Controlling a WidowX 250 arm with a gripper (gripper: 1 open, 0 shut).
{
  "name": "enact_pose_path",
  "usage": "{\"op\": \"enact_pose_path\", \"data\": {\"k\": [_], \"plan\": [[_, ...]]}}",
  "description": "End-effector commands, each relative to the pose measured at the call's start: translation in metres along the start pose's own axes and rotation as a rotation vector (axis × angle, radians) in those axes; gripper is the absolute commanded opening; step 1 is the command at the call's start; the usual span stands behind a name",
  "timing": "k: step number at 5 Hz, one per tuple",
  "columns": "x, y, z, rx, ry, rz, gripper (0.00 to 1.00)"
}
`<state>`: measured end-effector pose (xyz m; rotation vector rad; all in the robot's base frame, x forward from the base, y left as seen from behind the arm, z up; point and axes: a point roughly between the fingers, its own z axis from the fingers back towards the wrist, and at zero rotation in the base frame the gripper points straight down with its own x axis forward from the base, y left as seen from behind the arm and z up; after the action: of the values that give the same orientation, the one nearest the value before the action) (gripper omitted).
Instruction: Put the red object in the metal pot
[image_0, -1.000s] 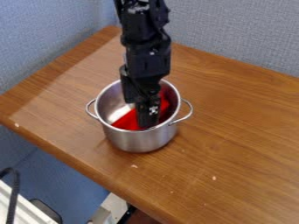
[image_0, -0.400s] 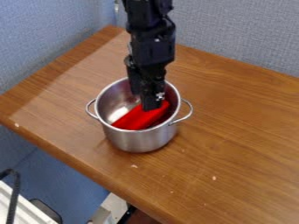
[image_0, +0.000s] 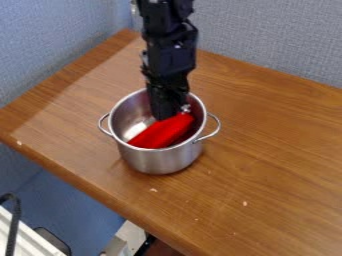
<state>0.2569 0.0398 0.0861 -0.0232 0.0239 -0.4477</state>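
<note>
The metal pot (image_0: 160, 160) stands on the wooden table, shiny, with a loop handle on each side. The red object (image_0: 166, 132) lies slanted inside it, reaching from the pot floor up toward the right rim. My gripper (image_0: 164, 108) points straight down into the pot at the red object's far end. Its dark fingers look shut. Nothing seems to be held between them, and whether they touch the red object I cannot tell.
The wooden table (image_0: 274, 150) runs from a left corner to the right edge of view, and its front edge drops off just below the pot. A blue-grey wall (image_0: 54, 40) stands behind the table.
The gripper has shifted slightly from the pot's middle toward its far side. The red object, partly covered before, now shows lying in the pot.
</note>
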Motion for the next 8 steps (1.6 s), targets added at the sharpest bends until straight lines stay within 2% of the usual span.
{"op": "enact_pose_path", "data": {"k": [1,2,3,4,6,8], "plan": [[-0.005,0.017,0.044,0.066,-0.124,0.106,0.00],[-0.017,0.026,0.062,0.089,-0.160,0.178,0.00],[-0.020,0.031,0.065,0.108,-0.165,0.237,1.00],[-0.024,0.028,0.064,0.101,-0.144,0.254,1.00],[-0.008,0.014,0.051,0.123,-0.128,0.153,1.00],[-0.001,0.008,0.023,0.097,-0.108,0.122,1.00]]}}
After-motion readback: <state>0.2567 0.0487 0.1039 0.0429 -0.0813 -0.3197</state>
